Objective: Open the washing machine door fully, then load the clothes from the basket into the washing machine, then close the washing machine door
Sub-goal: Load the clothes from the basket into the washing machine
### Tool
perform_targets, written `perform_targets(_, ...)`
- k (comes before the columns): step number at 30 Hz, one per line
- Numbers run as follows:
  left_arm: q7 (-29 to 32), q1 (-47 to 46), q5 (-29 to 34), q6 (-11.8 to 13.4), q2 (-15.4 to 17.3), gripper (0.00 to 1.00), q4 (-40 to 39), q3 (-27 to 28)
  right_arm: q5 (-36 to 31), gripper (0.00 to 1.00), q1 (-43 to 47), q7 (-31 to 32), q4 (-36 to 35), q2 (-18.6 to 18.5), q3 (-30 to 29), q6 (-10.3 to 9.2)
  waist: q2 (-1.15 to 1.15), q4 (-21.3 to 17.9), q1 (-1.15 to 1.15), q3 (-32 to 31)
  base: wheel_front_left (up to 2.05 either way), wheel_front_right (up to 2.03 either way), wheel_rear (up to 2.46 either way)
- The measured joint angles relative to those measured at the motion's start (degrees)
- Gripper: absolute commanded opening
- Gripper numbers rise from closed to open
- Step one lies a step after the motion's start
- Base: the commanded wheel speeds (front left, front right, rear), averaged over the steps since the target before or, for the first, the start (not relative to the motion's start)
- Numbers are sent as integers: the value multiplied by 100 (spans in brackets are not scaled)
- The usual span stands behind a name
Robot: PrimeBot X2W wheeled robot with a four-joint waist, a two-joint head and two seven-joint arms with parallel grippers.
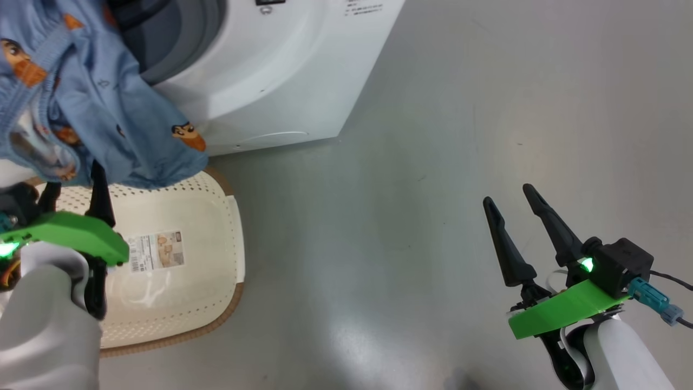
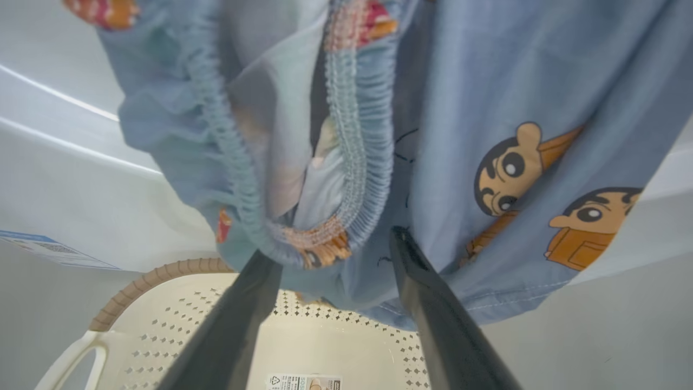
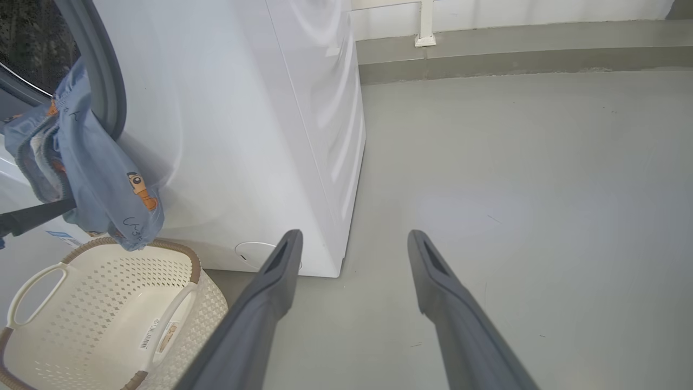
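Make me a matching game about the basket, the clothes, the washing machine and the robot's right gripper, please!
Things:
1. the basket
2. the clothes
3. the washing machine
4. right gripper

Descriptions:
A. blue with cartoon faces, hanging down
B. open, over the grey floor
C. cream-white with lots of little holes
D. big, white and boxy

Pairs: 1-C, 2-A, 3-D, 4-B
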Motion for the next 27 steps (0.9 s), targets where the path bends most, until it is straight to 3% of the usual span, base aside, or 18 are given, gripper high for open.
perform_targets(21, 0, -469, -1014, 0, 313, 100, 88, -1043, 1, 100, -63, 0, 66, 13, 323, 0, 0, -299, 0, -52, 0, 0, 0)
perform_targets(22, 0, -470, -1054, 0, 354, 95, 105, -1085, 1, 100, -63, 0, 66, 9, 348, 0, 0, -318, 0, -68, 0, 0, 0)
perform_targets(23, 0, -471, -1099, 0, 387, 58, 134, -1116, 2, 100, -63, 0, 64, 4, 355, 0, 0, -337, 0, -79, 0, 0, 0)
perform_targets(25, 0, -475, -1185, 0, 420, 28, 187, -1147, 2, 100, -62, 0, 63, -24, 355, 0, 0, -368, 0, -96, 0, 0, 0)
perform_targets(26, 0, -485, -1236, 0, 424, 4, 200, -1160, 2, 100, -60, 0, 62, -36, 355, 0, 0, -378, 0, -102, 0, 0, 0)
perform_targets(27, 0, -485, -1236, 0, 424, 0, 200, -1160, 2, 100, -60, 0, 62, -36, 355, 0, 0, -378, 0, -102, 0, 0, 0)
